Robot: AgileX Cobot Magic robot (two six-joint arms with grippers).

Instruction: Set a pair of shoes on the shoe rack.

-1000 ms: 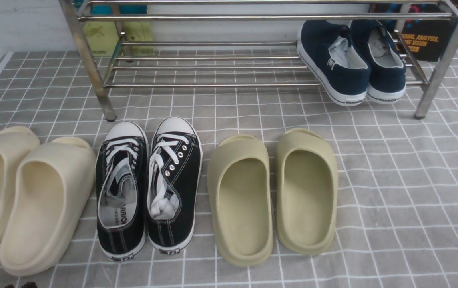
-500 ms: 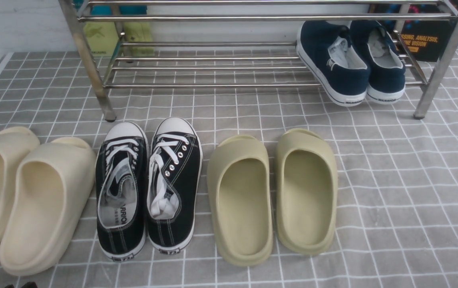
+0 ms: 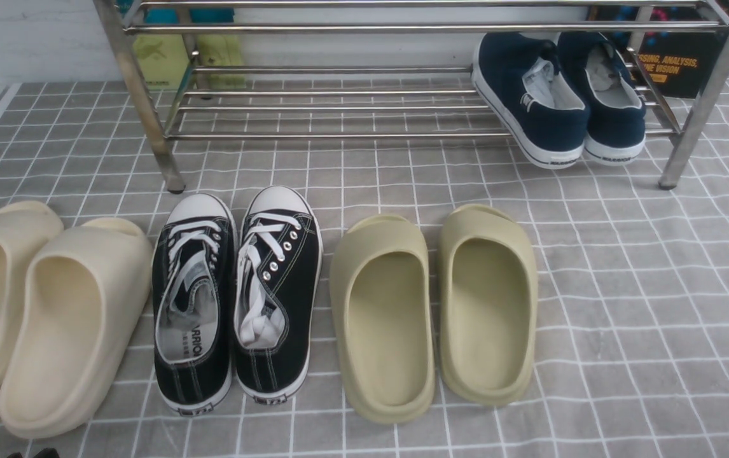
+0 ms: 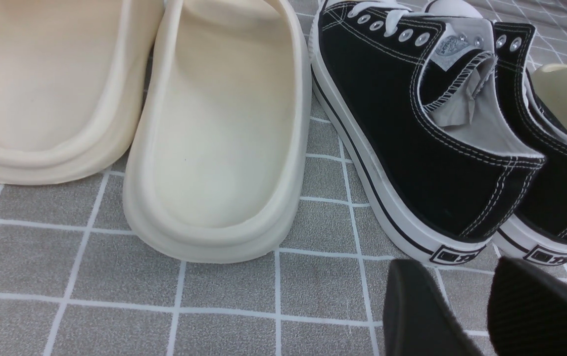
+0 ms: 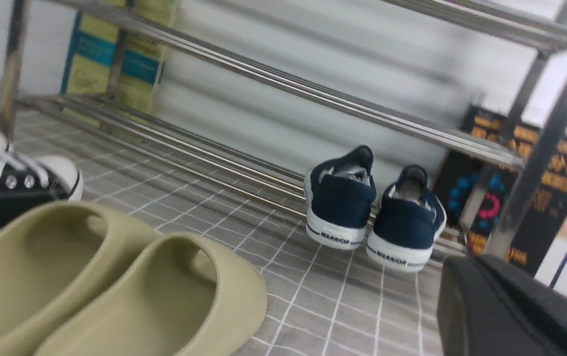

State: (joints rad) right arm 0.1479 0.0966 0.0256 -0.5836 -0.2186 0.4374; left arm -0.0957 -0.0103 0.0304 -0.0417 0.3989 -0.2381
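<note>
Grey tiled floor (image 3: 625, 286) (white wall (image 3: 34, 38) behind)

Grey tiled floor (image 3: 625, 286) meets a white wall (image 3: 34, 38).

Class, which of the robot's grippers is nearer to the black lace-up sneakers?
Left. The left gripper sits just behind the heels of the black lace-up sneakers; the right gripper is off by the olive slides, facing the rack.
</note>
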